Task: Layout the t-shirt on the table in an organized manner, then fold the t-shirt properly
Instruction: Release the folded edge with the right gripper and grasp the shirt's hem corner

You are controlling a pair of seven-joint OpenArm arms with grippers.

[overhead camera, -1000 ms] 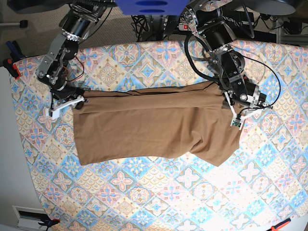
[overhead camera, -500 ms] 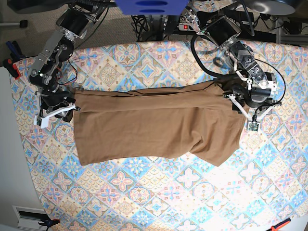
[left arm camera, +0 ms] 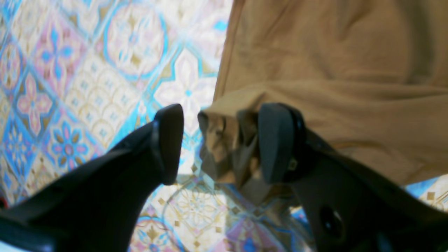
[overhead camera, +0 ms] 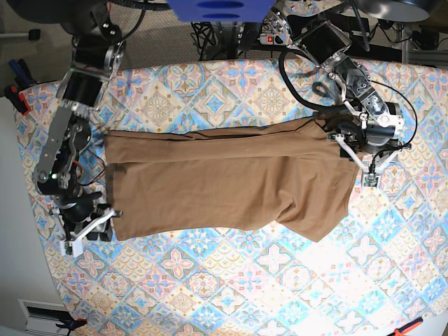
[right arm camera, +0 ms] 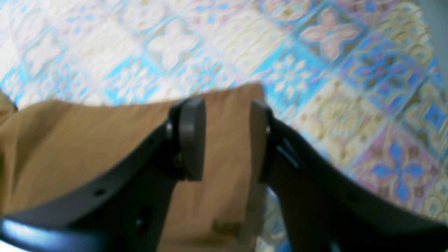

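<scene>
- Left gripper (left arm camera: 220, 143): jaws stand apart over the t-shirt's (left arm camera: 336, 77) edge. A bunched corner of tan fabric lies in the gap; one dark pad (left arm camera: 276, 141) sits against it, while the other pad (left arm camera: 169, 141) stands clear over the patterned cloth. Whether the fabric is touched from both sides cannot be told.
- Right gripper (right arm camera: 227, 140): jaws apart, hovering above a corner of the t-shirt (right arm camera: 87, 140). Tan fabric shows between the two pads without being pinched; the view is blurred.
- Base view, left gripper (overhead camera: 369, 155): placed at the shirt's edge on the right side of the picture, near the upper corner of the garment.
- Base view, right gripper (overhead camera: 91, 229): placed at the lower corner of the shirt on the left side of the picture, just beside the hem.
- T-shirt (overhead camera: 224, 182): spread flat as a wide tan band across the middle of the table (overhead camera: 231, 287), with a flap angling down toward the lower right and a long crease running along its upper edge.
- Table: covered by a cloth of blue, pink and cream diamond tiles, exposed on all sides of the garment.
</scene>
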